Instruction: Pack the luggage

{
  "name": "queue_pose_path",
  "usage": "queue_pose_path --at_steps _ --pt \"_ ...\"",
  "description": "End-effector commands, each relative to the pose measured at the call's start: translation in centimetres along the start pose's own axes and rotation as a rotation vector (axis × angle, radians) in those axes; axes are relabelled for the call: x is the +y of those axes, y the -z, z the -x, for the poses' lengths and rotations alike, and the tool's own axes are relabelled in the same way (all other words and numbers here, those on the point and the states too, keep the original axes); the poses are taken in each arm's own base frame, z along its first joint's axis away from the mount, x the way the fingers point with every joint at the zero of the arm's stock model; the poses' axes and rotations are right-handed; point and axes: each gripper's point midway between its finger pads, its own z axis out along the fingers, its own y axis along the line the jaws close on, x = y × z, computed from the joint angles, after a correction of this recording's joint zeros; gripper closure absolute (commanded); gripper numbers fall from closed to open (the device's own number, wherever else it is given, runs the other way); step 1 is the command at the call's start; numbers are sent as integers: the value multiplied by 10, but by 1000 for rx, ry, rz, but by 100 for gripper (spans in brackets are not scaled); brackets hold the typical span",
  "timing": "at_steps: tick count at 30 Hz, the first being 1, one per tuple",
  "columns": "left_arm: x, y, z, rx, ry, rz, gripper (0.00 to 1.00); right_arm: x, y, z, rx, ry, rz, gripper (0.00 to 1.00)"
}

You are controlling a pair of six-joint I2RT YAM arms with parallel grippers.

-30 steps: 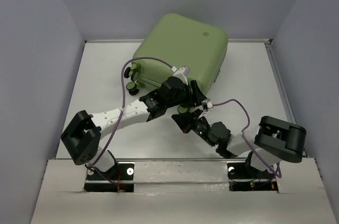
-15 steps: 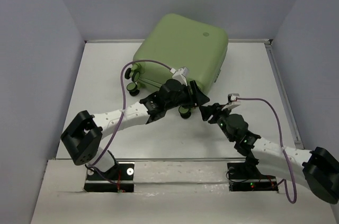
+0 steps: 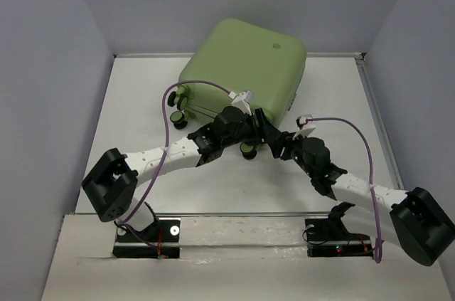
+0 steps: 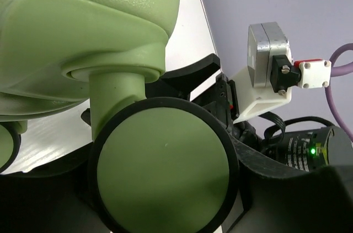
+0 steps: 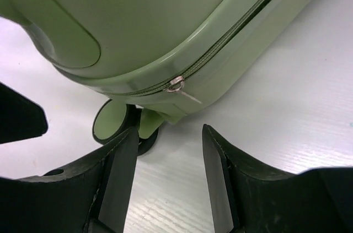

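Note:
The luggage (image 3: 245, 59), a light-green hard-shell suitcase, lies closed on the white table (image 3: 142, 102) at the back. My left gripper (image 3: 250, 139) sits at its near corner, shut around a green, black-rimmed wheel (image 4: 164, 168) that fills the space between its jaws (image 4: 165, 189). My right gripper (image 3: 279, 143) is right beside it, open (image 5: 168, 134) and empty over bare table. The closed zip's metal pull (image 5: 177, 84) hangs just beyond its fingertips. The same corner's lower wheel (image 5: 113, 120) stands by its left finger (image 5: 118, 172).
Two more wheels (image 3: 178, 110) stick out at the suitcase's left corner. Purple cables (image 3: 167, 119) loop above both arms. The right arm's white camera mount (image 4: 267, 57) is close to my left gripper. Grey walls and a raised rim (image 3: 377, 116) border the table.
The right arm unfolded and stretched out, and its gripper went from shut to open, ending at the suitcase's near corner by the zip pull. The left arm stayed on the wheel.

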Motion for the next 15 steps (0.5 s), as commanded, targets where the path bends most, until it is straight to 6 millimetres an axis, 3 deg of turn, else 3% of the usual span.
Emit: queue_pose_path --at_steps 1,7,15 --pt "-119 36 41 -139 -105 -443 94 -3 -8 42 -101 52 56 45" --pt "-116 34 38 -131 -105 -436 94 17 -8 39 -91 83 244 51" --pt "-114 32 36 -124 -104 -433 94 33 -13 39 -104 83 338 53"
